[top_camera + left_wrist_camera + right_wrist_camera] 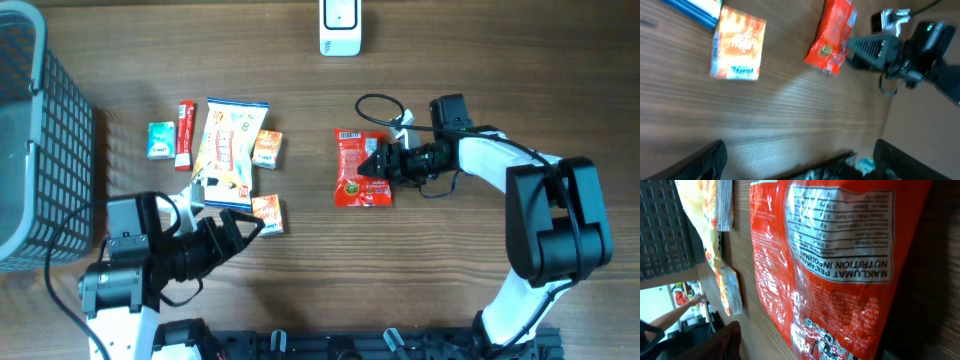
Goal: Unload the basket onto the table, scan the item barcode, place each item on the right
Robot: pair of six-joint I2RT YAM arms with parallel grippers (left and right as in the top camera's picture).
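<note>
Left claw (240, 224) is spread wide with nothing in it, hovering high at the near-left of the surface (470, 60), just beside a small orange packet (268, 214). Right claw (372, 165) is reaching in from the right and its tip is right up against the red snack packet (350, 172), which lies flat around the middle of the surface with the nutrition label facing up. Honestly can't tell if it's actually pinching the packet or just touching the edge; the wrist view is basically all red wrapper. The white scanner (340, 27) sits at the far edge, well apart from the packet. Off to the left there's a big white snack bag (230, 140), another little orange packet (266, 148), a red stick pack (185, 133), a small green pack (160, 140), and a grey basket (35, 60) at the left edge.
</note>
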